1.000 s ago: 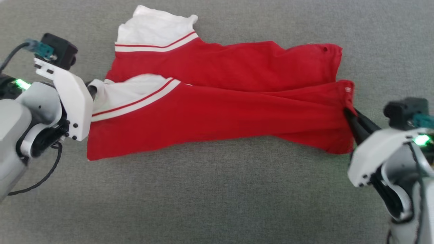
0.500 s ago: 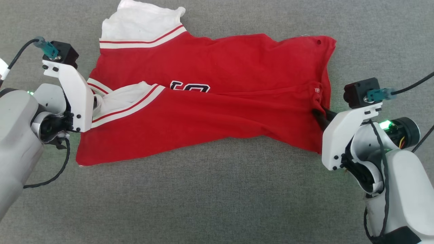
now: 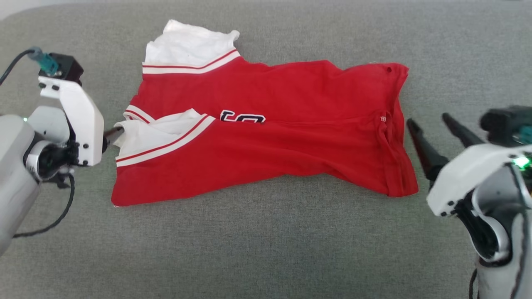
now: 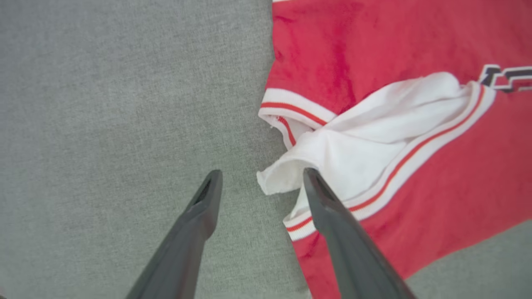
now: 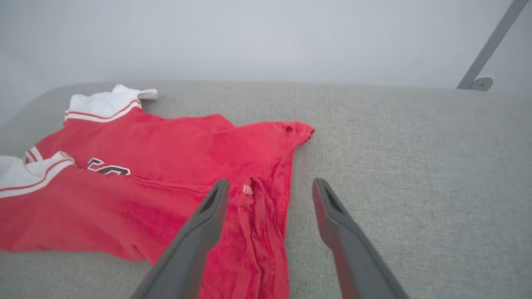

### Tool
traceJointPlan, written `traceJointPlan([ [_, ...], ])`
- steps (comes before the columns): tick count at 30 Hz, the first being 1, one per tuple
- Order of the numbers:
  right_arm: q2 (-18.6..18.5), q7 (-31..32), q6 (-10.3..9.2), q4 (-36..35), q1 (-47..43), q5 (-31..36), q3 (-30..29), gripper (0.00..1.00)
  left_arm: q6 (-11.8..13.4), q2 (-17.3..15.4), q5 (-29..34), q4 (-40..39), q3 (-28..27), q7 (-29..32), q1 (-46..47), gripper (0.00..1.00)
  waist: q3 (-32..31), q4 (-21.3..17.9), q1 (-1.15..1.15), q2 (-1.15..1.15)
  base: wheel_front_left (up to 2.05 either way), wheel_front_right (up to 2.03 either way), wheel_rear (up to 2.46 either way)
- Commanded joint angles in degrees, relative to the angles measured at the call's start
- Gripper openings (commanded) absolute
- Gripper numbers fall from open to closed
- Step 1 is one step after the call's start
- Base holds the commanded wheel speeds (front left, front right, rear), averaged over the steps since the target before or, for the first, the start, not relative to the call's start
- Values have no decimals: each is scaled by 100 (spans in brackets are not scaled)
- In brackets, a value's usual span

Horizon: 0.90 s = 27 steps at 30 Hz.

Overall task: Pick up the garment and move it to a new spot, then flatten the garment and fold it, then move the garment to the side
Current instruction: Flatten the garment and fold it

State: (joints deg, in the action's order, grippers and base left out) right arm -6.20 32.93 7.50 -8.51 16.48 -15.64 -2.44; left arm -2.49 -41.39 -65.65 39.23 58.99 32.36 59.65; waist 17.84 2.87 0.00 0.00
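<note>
The garment (image 3: 270, 149), a red T-shirt with white sleeves and striped trim, lies on the grey surface with its near half folded over the far half. Dark lettering peeks out at the fold. My left gripper (image 3: 111, 135) is at the shirt's left end, largely behind its white wrist mount. In the left wrist view this gripper (image 4: 262, 173) is open, and the tip of the white sleeve (image 4: 274, 180) lies loose between the fingers. My right gripper (image 3: 428, 120) stands open just right of the hem. Seen from its wrist, the right gripper (image 5: 270, 182) straddles the crumpled hem of the garment (image 5: 166, 166).
The grey fabric surface (image 3: 266, 249) stretches wide in front of the shirt and to both sides. Its far edge meets a pale wall (image 5: 266, 37). A grey slanted pole (image 5: 486, 45) stands beyond the back right. A black cable (image 3: 54, 220) hangs under my left arm.
Both grippers have opened and let go of the garment, which now rests slack. The right gripper has drawn back to the right of the hem. The head view has shifted.
</note>
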Motion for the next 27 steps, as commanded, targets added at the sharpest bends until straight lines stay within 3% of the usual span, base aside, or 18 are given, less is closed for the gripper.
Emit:
traceJointPlan([
  [1, 51, -156, -2, -109, -88, 2, -52, 100, 93, -67, -87, -150, -13, 42, -125, 100, -47, -9, 0, 0, 0, 0, 0],
  [9, 286, -1143, -2, -485, -555, 102, -385, 100, 926, -683, -450, -1584, -70, 399, -828, 100, -100, -190, 0, 0, 0, 0, 0],
  [16, 332, -1495, -2, -524, -859, -93, -571, 100, 1737, -1129, -635, -2477, -50, 690, -1319, 100, -10, -332, 0, 0, 0, 0, 0],
  [21, 333, -1414, -2, -417, -1027, -367, -537, 100, 1929, -1211, -813, -2501, -112, 589, -1576, 100, 85, -452, 0, 0, 0, 0, 0],
  [24, 330, -1186, -2, -318, -1091, -357, -493, 100, 1902, -1131, -919, -2353, -110, 583, -1725, 100, 144, -504, 0, 0, 0, 0, 0],
  [25, 331, -1057, -2, -290, -1093, -325, -425, 100, 1868, -1094, -923, -2307, -92, 569, -1739, 45, 163, -513, 0, 0, 0, 0, 0],
  [26, 335, -921, -1, -274, -1080, -334, -342, 100, 1826, -1053, -938, -2267, -85, 561, -1750, 0, 183, -519, 0, 0, 0, 0, 0],
  [27, 333, -777, -1, -223, -1069, -385, -333, 100, 1796, -1016, -980, -2219, -88, 563, -1764, 0, 200, -523, 0, 0, 0, 0, 0],
])
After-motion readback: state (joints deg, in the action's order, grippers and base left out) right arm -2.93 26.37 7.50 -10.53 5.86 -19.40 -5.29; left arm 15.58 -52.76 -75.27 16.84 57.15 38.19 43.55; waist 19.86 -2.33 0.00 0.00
